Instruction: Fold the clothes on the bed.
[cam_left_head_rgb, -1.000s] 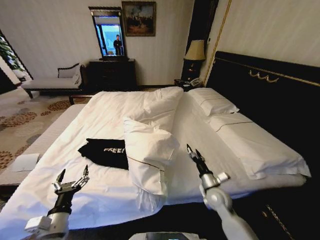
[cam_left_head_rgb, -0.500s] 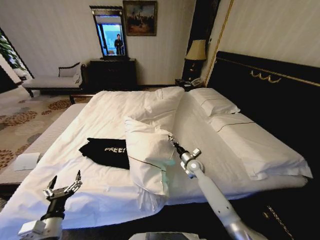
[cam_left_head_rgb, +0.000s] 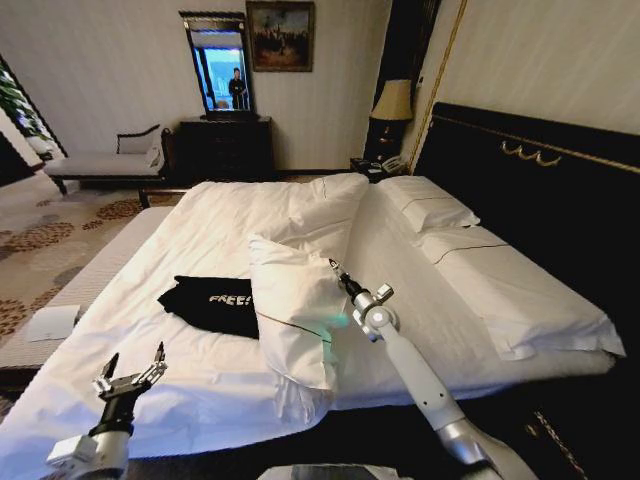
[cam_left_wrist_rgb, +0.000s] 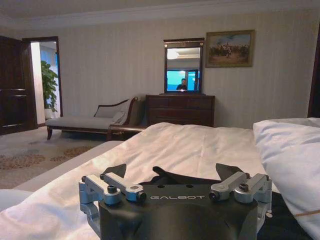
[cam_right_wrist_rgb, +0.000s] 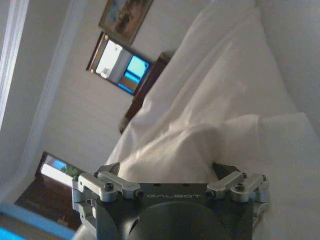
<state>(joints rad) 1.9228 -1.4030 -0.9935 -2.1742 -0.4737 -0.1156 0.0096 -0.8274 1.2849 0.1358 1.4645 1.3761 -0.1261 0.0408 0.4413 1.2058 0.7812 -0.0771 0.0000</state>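
Black T-shirt (cam_left_head_rgb: 210, 303) beside pillow (cam_left_head_rgb: 296, 310), right end effector (cam_left_head_rgb: 335, 270) touching pillow, open

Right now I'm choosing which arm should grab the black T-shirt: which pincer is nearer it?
Left. The right pincer is at the pillow that overlaps the black T-shirt. The left pincer, open, hovers over the bed near its front edge, nearer the T-shirt.
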